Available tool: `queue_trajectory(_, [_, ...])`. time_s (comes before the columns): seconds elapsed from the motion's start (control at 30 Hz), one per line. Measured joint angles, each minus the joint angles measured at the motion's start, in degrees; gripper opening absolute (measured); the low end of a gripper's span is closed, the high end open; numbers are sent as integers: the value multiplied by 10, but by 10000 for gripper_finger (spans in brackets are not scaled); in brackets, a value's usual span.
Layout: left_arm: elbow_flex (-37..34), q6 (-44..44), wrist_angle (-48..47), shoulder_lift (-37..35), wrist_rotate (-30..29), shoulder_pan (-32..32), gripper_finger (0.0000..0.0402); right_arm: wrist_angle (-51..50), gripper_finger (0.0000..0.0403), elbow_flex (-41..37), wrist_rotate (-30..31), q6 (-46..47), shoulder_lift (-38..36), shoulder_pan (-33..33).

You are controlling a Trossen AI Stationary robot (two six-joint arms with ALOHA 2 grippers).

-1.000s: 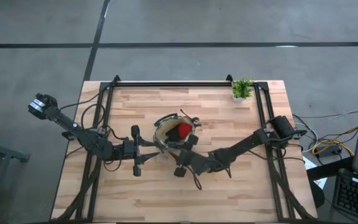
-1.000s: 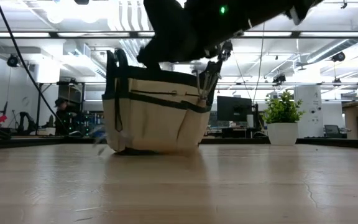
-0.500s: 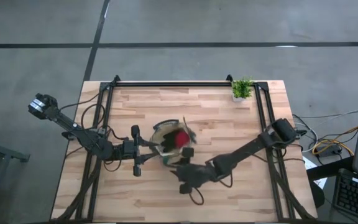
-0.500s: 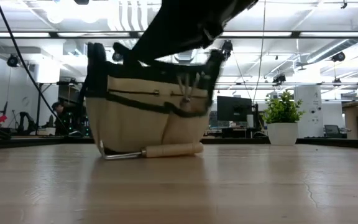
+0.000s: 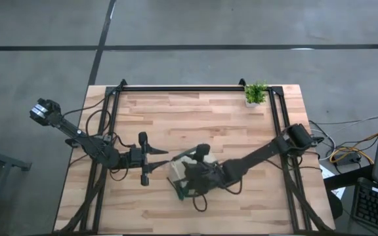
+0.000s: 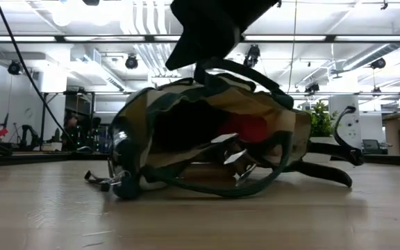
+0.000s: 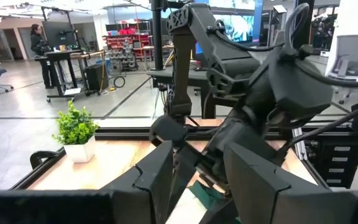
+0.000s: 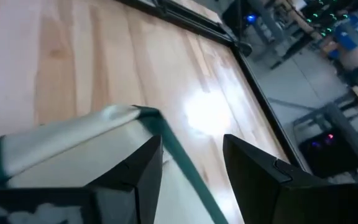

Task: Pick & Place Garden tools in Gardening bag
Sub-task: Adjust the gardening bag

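Observation:
The tan gardening bag (image 5: 178, 169) with green trim lies tipped on its side near the table's middle, its mouth (image 6: 186, 125) toward the near edge. Inside show a red glove-like item (image 6: 250, 128) and metal tool ends (image 6: 231, 156). More metal prongs (image 6: 101, 180) poke out on the table by the rim. My right gripper (image 5: 190, 176) hovers over the bag, its fingers apart. My left gripper (image 5: 165, 153) stands level just left of the bag, open, nothing between its fingers (image 7: 194, 180). My right gripper comes slanting down onto the bag's upper side, its fingers apart on either side of the green-trimmed rim (image 8: 166, 140). Whether either finger touches the cloth, I cannot tell. The bag rests on its side on the table.
A small potted plant (image 5: 255, 94) stands at the far right corner. Black frame rails (image 5: 176, 87) run along the table's far and side edges. Bare wood lies toward the near edge (image 5: 195, 219). A person stands in the room beyond (image 7: 39, 34).
My right gripper has gone toward the near edge and a little left, rolling and tipping as it went. The bag went with it, leaned, and fell from upright onto its side. A wooden-handled tool dropped onto the table in front of the bag.

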Motion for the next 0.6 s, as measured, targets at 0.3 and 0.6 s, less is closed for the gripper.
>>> queue_trajectory(0.3, [0, 2, -25, 0, -1, 0, 147, -43, 157, 0, -4, -22, -31, 36])
queue_trajectory(0.6, [0, -4, -19, 0, -3, 0, 147, -125, 155, -22, -69, 61, -12, 112])
